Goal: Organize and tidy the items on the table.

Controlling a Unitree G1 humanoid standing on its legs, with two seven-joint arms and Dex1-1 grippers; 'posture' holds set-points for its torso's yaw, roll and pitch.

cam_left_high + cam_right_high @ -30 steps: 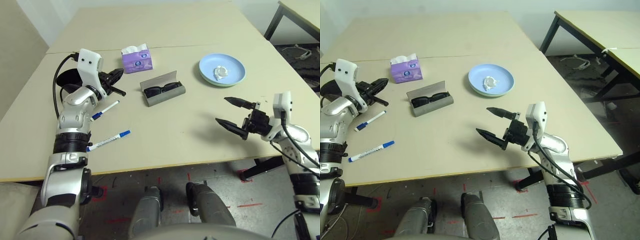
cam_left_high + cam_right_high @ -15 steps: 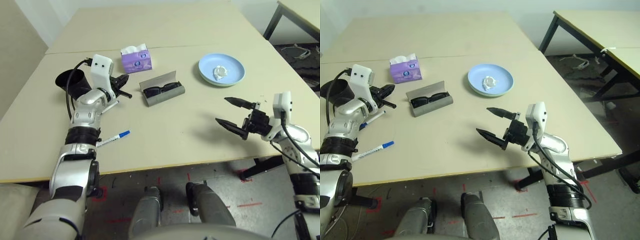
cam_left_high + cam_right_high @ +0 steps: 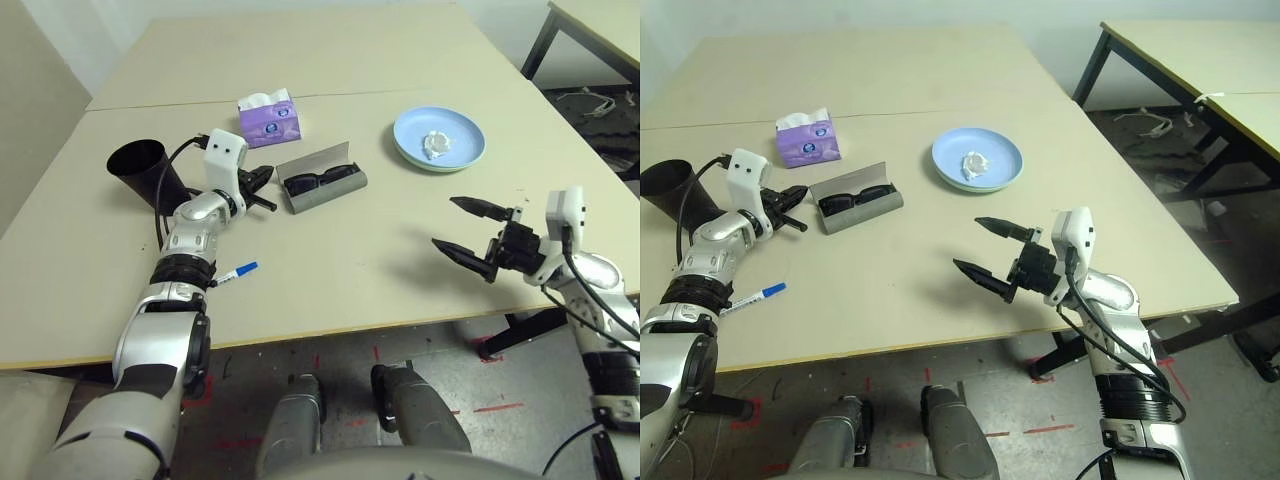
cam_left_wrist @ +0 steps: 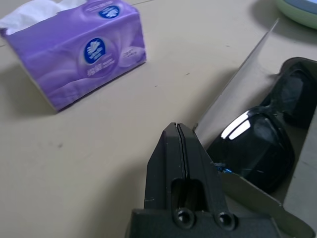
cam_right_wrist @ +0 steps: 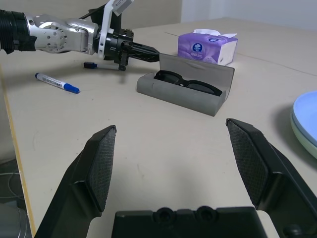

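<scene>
Left hand (image 3: 262, 186) just beside glasses case (image 3: 322, 183)

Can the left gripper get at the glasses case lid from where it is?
Probably yes: the shut left gripper sits just beside the open glasses case, nothing between them.

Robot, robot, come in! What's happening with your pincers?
Left pincer shut, at the open glasses case. Right pincer open, holding nothing. Sunglasses inside the case. Tissue pack close behind.

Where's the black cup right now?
The black cup stands upright at the table's far left, beyond the left arm and left of the tissue pack.
</scene>
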